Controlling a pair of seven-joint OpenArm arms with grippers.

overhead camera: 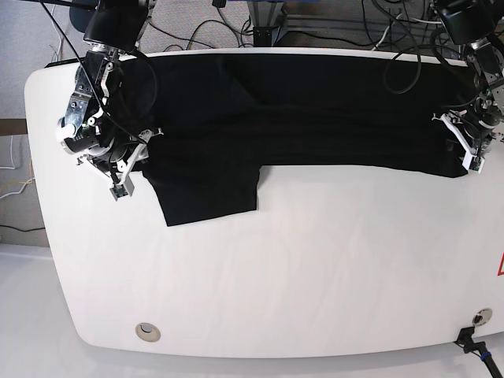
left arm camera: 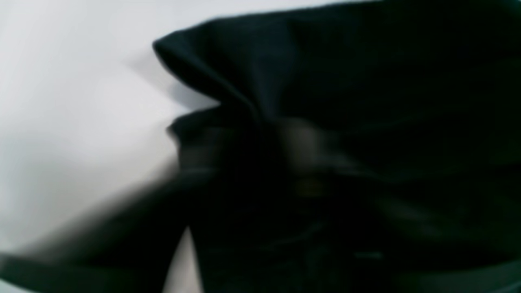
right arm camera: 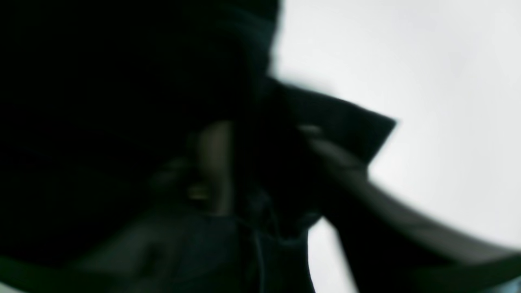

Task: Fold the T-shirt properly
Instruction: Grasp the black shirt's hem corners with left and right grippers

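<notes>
Black T-shirt [overhead camera: 299, 118] lies folded along white table [overhead camera: 315, 276] far edge; left gripper [overhead camera: 466, 146], right gripper [overhead camera: 130, 165] at its ends, jaw state unclear.

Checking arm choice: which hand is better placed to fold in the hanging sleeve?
The right hand: it sits at the T-shirt edge beside that sleeve; the left hand is at the far end.

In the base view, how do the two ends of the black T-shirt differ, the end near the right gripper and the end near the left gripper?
The T-shirt end by the right gripper is wider: a flap hangs down toward the table's near side, past the rest of the hem. The end by the left gripper is narrow and tapers to a low corner. Both ends are bunched up over the white table, plain black, each with a gripper at its edge.
</notes>
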